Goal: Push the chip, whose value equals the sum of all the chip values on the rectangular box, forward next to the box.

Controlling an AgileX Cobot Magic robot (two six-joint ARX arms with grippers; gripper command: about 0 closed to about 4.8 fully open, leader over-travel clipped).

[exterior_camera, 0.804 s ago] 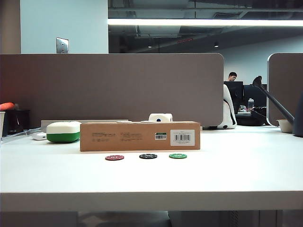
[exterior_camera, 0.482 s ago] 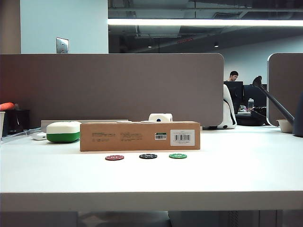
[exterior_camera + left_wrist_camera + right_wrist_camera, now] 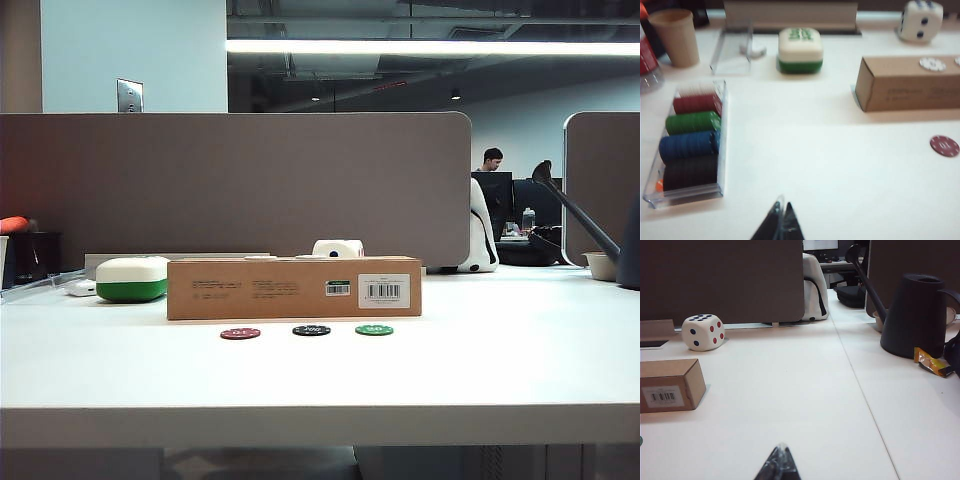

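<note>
Tabletop chip [image 3: 944, 146] beyond left pincer [image 3: 782, 212]

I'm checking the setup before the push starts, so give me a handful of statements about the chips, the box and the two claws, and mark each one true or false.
1. The dark-red chip lies on the table in front of the rectangular box, not touching it. True.
2. The green chip lies between the red and black ones. False: the black chip is in the middle, and green is the rightmost in the exterior view.
3. The left claw is shut on the red chip. False: its fingers are shut together on nothing, well short of the chip.
4. At least one white chip rests on top of the box. True.
5. The right claw is wide open. False: its fingers are closed together over bare table.
</note>
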